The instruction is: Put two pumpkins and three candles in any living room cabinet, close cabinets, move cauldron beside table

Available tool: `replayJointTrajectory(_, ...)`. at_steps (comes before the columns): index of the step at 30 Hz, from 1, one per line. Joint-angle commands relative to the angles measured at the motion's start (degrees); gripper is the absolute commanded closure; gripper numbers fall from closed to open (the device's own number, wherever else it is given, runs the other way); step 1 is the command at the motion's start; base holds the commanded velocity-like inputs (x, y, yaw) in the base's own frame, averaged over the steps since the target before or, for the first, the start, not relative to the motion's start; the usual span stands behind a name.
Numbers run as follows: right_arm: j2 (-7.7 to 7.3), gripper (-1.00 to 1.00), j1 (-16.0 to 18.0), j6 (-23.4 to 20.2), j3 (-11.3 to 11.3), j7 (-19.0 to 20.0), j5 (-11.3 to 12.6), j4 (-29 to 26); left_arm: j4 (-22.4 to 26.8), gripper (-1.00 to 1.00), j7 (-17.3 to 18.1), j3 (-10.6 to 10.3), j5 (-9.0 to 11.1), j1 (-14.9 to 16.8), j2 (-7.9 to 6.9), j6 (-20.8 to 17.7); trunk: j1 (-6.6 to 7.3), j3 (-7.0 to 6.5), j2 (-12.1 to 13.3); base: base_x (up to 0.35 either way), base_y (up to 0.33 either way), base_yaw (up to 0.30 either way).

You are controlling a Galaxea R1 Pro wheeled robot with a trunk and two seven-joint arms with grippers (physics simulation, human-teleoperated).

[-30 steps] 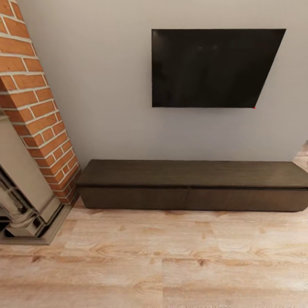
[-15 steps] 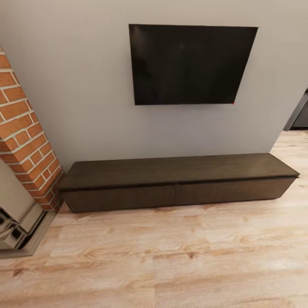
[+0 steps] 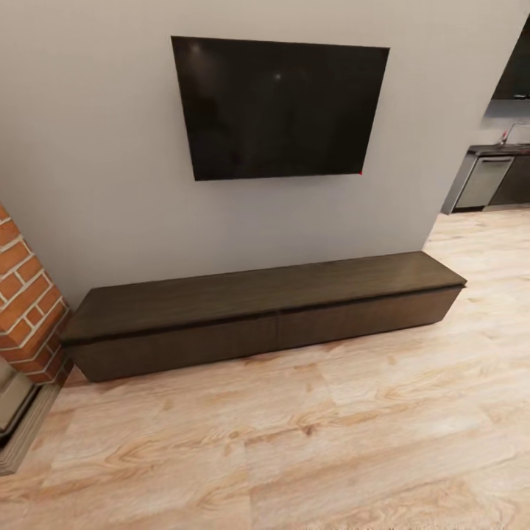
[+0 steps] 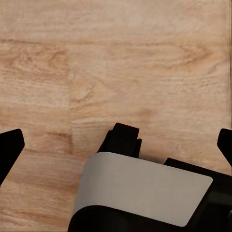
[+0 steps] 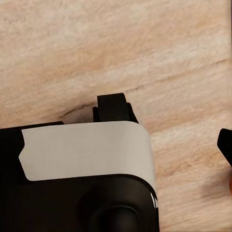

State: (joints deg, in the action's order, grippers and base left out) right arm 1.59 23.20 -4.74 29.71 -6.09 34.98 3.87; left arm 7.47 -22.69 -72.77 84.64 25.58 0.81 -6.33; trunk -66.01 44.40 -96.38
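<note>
- The cabinet [image 3: 265,313] stood flush against the grey wall under the dark wall screen [image 3: 278,109], both drawer fronts shut and level, so nothing could go in until one was pulled out.
- Its flat top was bare; no pumpkin, candle or cauldron lay on it or on the wooden floor [image 3: 294,442] in front.
- The robot looked to be in transit, judging by both arms hanging low with their cameras aimed straight down at the floor.
- The left gripper [image 4: 116,145] had its dark fingertips [image 4: 9,145] at opposite edges of the left wrist view, well apart, with nothing between them but floorboards.
- For the right gripper, one dark tip [image 5: 225,145] showed at the edge of the right wrist view; the other was at the opposite edge, so I could tell it stood wide open.
- The robot's base [image 4: 140,193], grey-topped with black wheels, blocked part of each wrist view.
- The brick column [image 3: 26,309] and the fireplace plinth [image 3: 18,412] were cropped at the head view's left edge.
- A kitchen counter [image 3: 500,151] beyond the wall's end was clear enough to make out.
</note>
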Motion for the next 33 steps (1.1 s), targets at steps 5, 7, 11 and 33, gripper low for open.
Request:
replayJointTrajectory(5,0.04,-1.0,0.0,-0.03,0.0,0.12,0.0,0.0,0.05,-1.0,0.02,0.0,0.0,0.0,0.06,0.0,0.0,0.0,0.0,0.0,0.0,-0.276)
replayJointTrajectory(7,0.02,-1.0,0.0,-0.02,0.0,0.16,0.0,0.0,0.07,-1.0,0.02,0.0,0.0,0.0,0.05,0.0,0.0,0.0,0.0,0.0,0.0,-0.277)
replayJointTrajectory(11,0.05,-1.0,0.0,-0.01,0.0,0.2,0.0,0.0,0.08,-1.0,0.02,0.0,0.0,0.0,0.07,0.0,0.0,0.0,0.0,0.0,0.0,-0.277)
replayJointTrajectory(33,0.08,-1.0,0.0,-0.02,0.0,0.21,0.05,0.0,0.09,-1.0,0.02,0.0,0.0,0.0,0.07,0.0,0.0,0.0,0.0,0.0,0.0,-0.277)
